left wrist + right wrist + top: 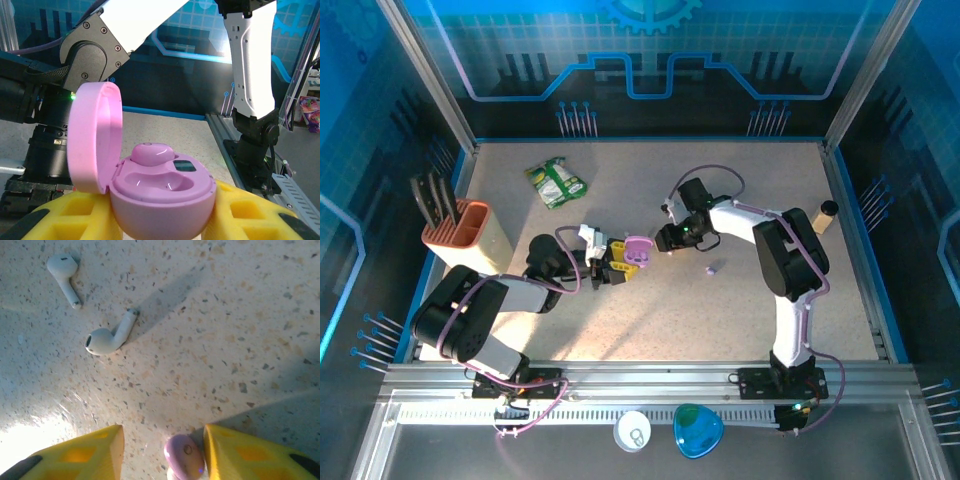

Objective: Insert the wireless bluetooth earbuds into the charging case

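The left pincer [623,258] clenches the open pink case [165,200], with one bud [151,152] inside. The right pincer [164,442] is released. A pink bud [184,457] lies on the bench [225,340] between its fingers [240,455], right beside one.

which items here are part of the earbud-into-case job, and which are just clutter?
Job:
- open pink charging case held in the left end effector, with a seated earbud in one slot
- pink earbud between the open jaws of the right end effector
- two white earbuds and a lavender earbud, loose

Clutter:
- green packet
- orange knife holder
- tan cylinder
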`<move>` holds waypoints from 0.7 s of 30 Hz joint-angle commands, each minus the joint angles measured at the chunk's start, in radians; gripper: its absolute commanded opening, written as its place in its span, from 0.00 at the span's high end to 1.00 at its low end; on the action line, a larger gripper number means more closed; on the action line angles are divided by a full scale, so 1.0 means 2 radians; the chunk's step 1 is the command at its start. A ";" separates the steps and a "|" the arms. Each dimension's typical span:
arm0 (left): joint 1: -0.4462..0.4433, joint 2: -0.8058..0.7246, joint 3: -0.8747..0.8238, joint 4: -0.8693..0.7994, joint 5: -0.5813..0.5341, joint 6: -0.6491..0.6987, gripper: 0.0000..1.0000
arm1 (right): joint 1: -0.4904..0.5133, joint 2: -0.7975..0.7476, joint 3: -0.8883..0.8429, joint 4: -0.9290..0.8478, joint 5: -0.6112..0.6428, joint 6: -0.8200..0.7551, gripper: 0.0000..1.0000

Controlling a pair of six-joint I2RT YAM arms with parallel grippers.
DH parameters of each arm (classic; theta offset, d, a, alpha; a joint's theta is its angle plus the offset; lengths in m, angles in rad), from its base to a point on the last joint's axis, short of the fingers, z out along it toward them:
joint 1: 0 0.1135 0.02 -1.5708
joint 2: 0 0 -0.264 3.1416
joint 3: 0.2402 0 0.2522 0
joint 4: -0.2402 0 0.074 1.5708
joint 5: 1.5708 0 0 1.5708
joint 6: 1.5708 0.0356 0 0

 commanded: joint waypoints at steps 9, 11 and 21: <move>0.004 0.006 0.002 0.016 0.014 -0.003 0.64 | -0.007 -0.022 -0.018 -0.019 -0.008 0.002 0.70; 0.004 0.007 0.002 0.016 0.014 -0.003 0.64 | -0.006 -0.021 -0.017 -0.018 -0.006 0.007 0.73; 0.005 0.011 0.000 0.016 0.008 0.001 0.64 | 0.004 -0.076 -0.064 0.032 0.093 0.104 0.80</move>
